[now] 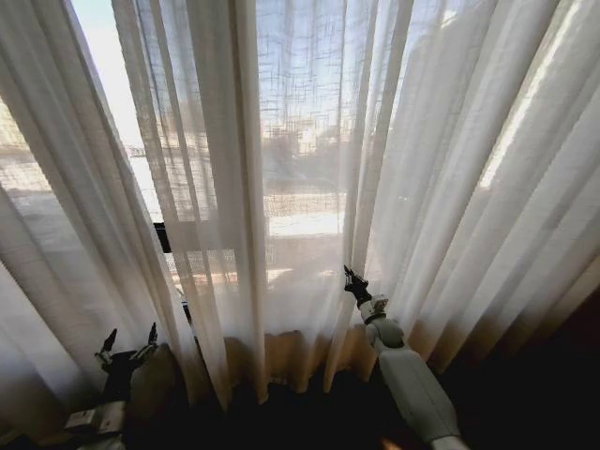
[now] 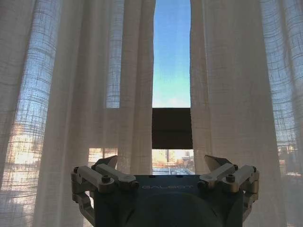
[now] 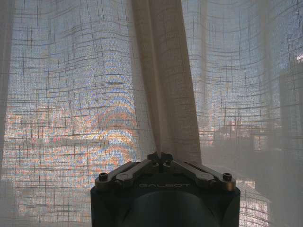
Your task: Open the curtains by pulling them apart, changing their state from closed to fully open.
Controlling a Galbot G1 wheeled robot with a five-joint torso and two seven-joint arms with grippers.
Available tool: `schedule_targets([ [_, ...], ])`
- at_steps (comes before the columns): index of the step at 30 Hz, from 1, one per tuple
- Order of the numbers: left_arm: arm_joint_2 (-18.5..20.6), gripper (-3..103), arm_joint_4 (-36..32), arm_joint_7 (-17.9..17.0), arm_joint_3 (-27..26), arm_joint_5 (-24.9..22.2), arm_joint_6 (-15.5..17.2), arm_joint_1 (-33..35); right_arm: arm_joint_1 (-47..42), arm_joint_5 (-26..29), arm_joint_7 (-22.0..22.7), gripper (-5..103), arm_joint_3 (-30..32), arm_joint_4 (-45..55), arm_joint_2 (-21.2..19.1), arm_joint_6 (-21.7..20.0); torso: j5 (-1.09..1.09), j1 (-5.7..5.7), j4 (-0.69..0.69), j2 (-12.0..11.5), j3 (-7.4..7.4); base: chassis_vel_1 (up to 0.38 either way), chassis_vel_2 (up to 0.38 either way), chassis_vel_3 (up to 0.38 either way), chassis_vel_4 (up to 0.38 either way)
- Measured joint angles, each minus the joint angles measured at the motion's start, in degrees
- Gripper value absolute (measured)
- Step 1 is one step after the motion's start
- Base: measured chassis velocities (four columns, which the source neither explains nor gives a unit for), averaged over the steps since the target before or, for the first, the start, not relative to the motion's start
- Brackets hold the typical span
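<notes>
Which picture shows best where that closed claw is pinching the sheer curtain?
The right wrist view: the right end effector is shut on a fold of the sheer cream pleated curtains. The head view shows it small; the left wrist view shows the curtains' gap.

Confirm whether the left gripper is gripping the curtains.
No. The left gripper is open, fingers spread, short of the curtains.

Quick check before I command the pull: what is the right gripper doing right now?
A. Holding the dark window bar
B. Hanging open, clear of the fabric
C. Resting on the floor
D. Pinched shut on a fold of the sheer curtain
D. The right gripper has its fingers closed together on a pleat of the curtains; the left gripper is open.
</notes>
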Motion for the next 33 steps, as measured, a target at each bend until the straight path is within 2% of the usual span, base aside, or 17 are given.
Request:
schedule_targets([
  [14, 0.00, 100, -0.01, 0.01, 0.01, 0.00, 0.00, 0.00, -0.30, 0.74, -0.77, 0, 0.70, 0.17, -0.65, 0.08, 0.03, 0.00, 0.01, 0.00, 0.00, -0.327, -0.336, 0.341, 0.341],
  [16, 0.00, 100, 0.00, 0.01, 0.01, 0.00, 0.00, 0.00, -0.47, 0.82, -0.84, 0, 0.96, 0.17, -0.76, 0.09, -0.05, -0.01, 0.00, 0.00, 0.00, -0.401, -0.392, 0.382, 0.365],
  [21, 0.00, 100, 0.00, 0.01, 0.01, 0.00, 0.00, 0.00, -0.78, 1.02, -1.05, 0, 1.33, 0.24, -0.91, 0.12, 0.04, 0.00, 0.01, 0.00, 0.00, -0.351, -0.349, 0.348, 0.331],
  [33, 0.00, 100, 0.00, 0.00, 0.00, 0.00, 0.00, 0.00, -0.89, 1.24, -1.74, 0, 1.72, 0.23, -0.97, 0.23, -0.01, 0.00, 0.01, 0.00, 0.00, -0.350, -0.358, 0.354, 0.358],
])
